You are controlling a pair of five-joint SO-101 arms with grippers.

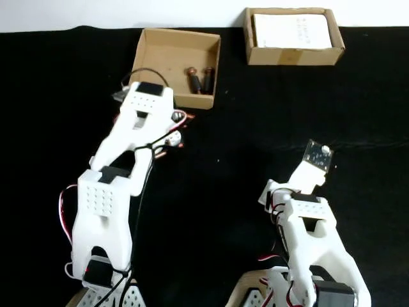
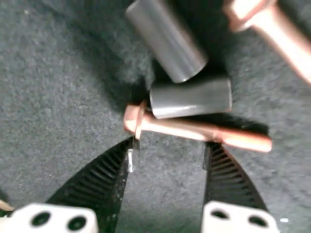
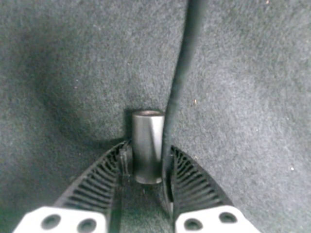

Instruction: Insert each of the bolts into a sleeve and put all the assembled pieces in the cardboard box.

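A copper bolt (image 2: 194, 131) lies on the black cloth just past the tips of my left gripper (image 2: 170, 147), which is open with one finger near the bolt's head and the other partway along its shank. Two grey sleeves (image 2: 190, 98) lie right beyond that bolt, and a second bolt (image 2: 272, 29) lies farther off. My right gripper (image 3: 146, 156) is shut on a grey sleeve (image 3: 147, 141), held upright with its open end showing. In the high view the left arm (image 1: 144, 118) reaches beside the cardboard box (image 1: 153, 51), which holds two assembled pieces (image 1: 199, 78). The right arm (image 1: 307, 211) is at the lower right.
A second cardboard box (image 1: 294, 54) with a white sheet inside stands at the back right. A thin black cable (image 3: 182, 73) hangs in front of the right wrist camera, above the cloth. Black cloth (image 1: 255, 128) covers the table between the arms.
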